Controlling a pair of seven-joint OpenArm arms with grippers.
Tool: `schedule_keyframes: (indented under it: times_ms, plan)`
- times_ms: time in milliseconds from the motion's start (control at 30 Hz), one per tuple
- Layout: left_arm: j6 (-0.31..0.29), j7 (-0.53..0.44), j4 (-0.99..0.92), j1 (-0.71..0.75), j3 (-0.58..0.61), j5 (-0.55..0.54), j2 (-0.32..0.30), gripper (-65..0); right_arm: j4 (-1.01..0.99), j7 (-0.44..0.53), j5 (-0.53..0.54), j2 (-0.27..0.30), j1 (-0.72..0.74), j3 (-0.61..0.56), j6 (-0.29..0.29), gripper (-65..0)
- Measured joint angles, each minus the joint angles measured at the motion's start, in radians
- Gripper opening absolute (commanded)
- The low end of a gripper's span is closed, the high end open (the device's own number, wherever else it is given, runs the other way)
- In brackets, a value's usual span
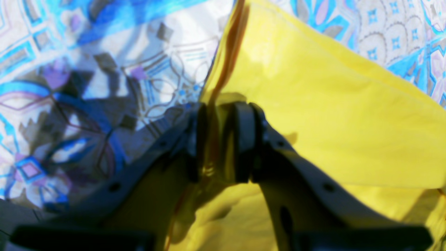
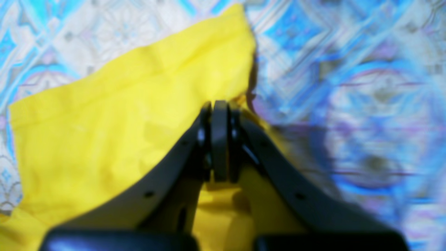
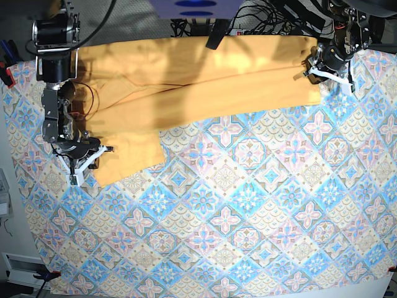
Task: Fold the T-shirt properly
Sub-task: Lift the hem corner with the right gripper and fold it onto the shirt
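The yellow-orange T-shirt lies spread along the far side of the table, with one part hanging down toward the near left. My left gripper is partly open around a bunched fold of the T-shirt, with cloth showing between its fingers. In the base view my left gripper sits at the shirt's far right end. My right gripper has its jaws pressed together at the T-shirt's edge, with yellow cloth under and beside the tips. In the base view my right gripper is at the shirt's lower left corner.
A blue-pink patterned tablecloth covers the whole table. Cables and dark equipment crowd the far edge. The table's front edge runs along the bottom of the base view.
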Motion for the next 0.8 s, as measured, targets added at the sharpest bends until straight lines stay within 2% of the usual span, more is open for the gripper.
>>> schedule_keyframes:
  times_ms: [67,200,400,533,800]
  plan:
    - [0.000,-0.001,-0.001,0.000,0.000,0.000,0.000,-50.9,0.068,-0.056,0.005,0.004,-0.018,0.031,0.008,-64.8]
    - [0.000,0.002,-0.001,0.000,-0.002,-0.002,0.000,-50.9,0.219,-0.141,0.008,-0.010,-0.108,0.174,0.023,-64.8]
    - [0.000,-0.005,-0.001,-0.002,-0.001,-0.004,0.000,-50.9,0.401,-0.249,0.006,-0.007,-0.244,0.296,0.135,-64.8]
    - [0.000,-0.006,-0.001,-0.004,-0.002,-0.003,-0.002,-50.9,0.528,-0.307,0.002,-0.007,-0.362,0.387,0.154,-64.8]
    - [0.001,-0.001,-0.001,-0.014,-0.002,0.001,0.000,-50.9,0.689,-0.307,0.026,-0.012,-0.553,0.415,0.179,-64.8]
